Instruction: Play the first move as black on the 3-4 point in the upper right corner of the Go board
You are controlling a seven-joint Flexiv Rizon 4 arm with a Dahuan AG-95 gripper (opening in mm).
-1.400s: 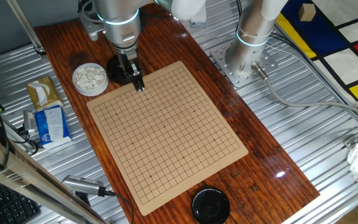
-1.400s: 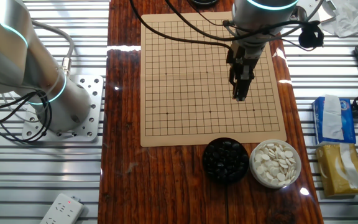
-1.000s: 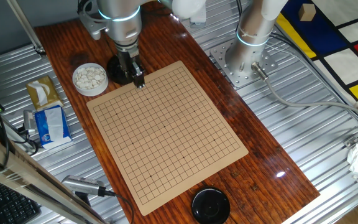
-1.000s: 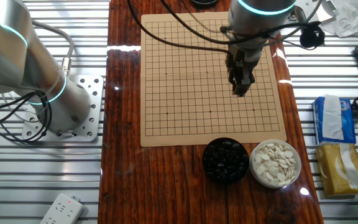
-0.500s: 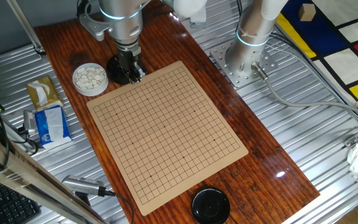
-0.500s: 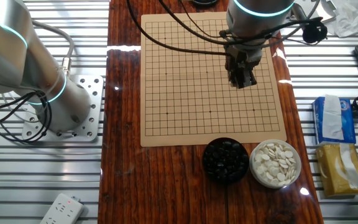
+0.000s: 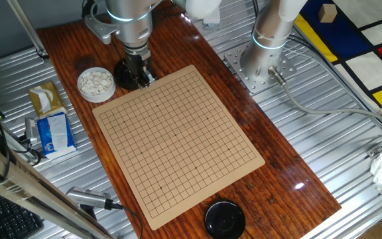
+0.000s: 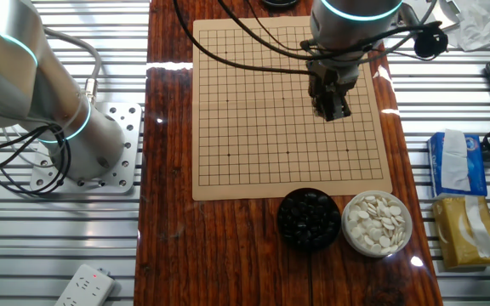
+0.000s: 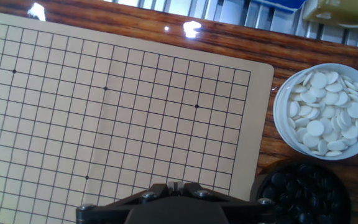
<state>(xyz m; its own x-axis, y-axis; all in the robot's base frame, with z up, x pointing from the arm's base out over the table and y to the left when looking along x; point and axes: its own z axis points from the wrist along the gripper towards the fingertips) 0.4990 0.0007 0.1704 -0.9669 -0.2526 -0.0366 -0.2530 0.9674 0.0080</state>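
Zero stones lie on the Go board, so you have yet to pick one. Your gripper hangs over the board's edge near the black-stone bowl; it is not parted. Beside that bowl, the white-stone bowl invites a wrong-colour grab.

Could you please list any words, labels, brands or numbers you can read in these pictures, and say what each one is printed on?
No text can be read in any view.
Blue tissue pack: has printing, too small and blurred to read.
Yellow-green pack: no legible lettering.
Go board: only grid lines and star dots, no coordinates.
Bowls of white stones and black stones: unmarked.
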